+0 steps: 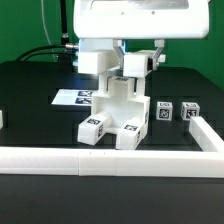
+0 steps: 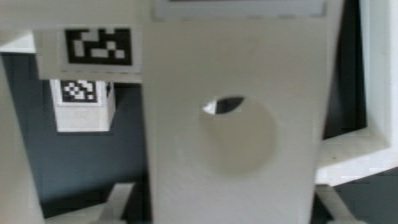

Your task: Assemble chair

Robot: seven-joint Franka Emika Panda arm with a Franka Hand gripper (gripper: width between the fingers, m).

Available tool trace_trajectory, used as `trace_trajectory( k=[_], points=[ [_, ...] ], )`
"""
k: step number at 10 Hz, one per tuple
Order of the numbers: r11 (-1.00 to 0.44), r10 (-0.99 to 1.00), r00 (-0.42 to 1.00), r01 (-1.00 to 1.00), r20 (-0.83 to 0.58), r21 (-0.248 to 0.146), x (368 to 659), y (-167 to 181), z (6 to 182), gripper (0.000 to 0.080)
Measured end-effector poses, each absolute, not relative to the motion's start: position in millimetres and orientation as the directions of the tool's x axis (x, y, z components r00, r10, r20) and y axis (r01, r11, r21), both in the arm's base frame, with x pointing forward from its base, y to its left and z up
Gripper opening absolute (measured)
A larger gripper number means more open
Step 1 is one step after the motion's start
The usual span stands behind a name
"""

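My claw (image 1: 138, 52) is drawn partly together. As far as I can judge, it is pinching a level bar of the chair's back piece. I cannot see the fingertips meet the plastic cleanly, so I call the grip likely rather than certain.

What the coming move turns on is that the chair lies straight below me, not off to a side. The bar's long axis lies level and runs front to back across my wrist's view. In the wrist view its broad flat face fills the middle, with a small hole (image 2: 222, 104) partway along it. I judge that any push or seating has to go straight down. A sideways lean would pry at the joints below. I am the only arm here, so reach is not in question.

The chair stands mid-table on two blocky feet that carry tags and point toward the near side, just behind the long border rail (image 1: 110, 157). The marker board (image 1: 78, 98) lies flat just beyond it toward the exterior view's left. Two small cubes (image 1: 163, 110) stand loose toward the exterior view's right, apart from the chair and near the rail's corner.

I see no box, tray or bin. The rail only fences the work area, and the chair and both cubes sit inside that fence.
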State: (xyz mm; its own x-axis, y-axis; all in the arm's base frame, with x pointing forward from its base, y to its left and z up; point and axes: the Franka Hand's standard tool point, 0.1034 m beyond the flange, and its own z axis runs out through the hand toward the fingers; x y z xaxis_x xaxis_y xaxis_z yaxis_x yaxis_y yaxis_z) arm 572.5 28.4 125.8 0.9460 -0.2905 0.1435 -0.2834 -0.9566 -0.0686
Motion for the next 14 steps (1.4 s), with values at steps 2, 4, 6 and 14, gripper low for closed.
trace_trajectory(
  k=[2, 4, 6, 14],
  points=[
    [-0.956, -0.293, 0.946, -0.285, 0.142, -0.070, 572.4, 28.4, 125.5, 0.0285],
    [-0.956, -0.292, 0.946, -0.285, 0.143, -0.070, 572.4, 28.4, 125.6, 0.0285],
    [-0.961, -0.276, 0.949, -0.269, 0.153, -0.068, 569.1, 30.6, 124.5, 0.0285],
    [-0.952, -0.304, 0.935, -0.294, 0.181, -0.079, 564.9, 27.8, 123.7, 0.0285]
  ],
)
